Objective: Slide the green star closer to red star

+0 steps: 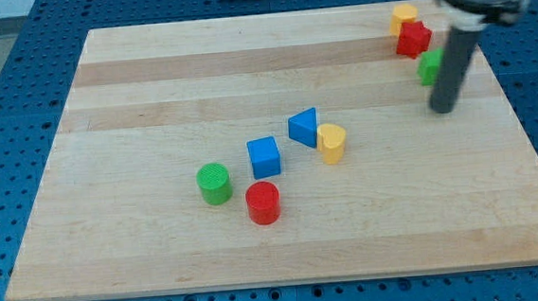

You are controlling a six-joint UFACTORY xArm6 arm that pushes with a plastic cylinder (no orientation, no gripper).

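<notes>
The green star [428, 67] lies near the view's top right, partly hidden behind the dark rod. The red star [413, 38] sits just above and slightly left of it, a small gap apart. A yellow block [404, 15] touches the red star's upper left. My tip [444, 110] rests on the board just below and slightly right of the green star; the rod rises in front of the green star's right side.
The wooden board's [150, 83] right edge is close to my tip. In the middle lie a blue triangle [303, 127], a yellow block [332, 142], a blue cube [264, 157], a green cylinder [214, 184] and a red cylinder [263, 203].
</notes>
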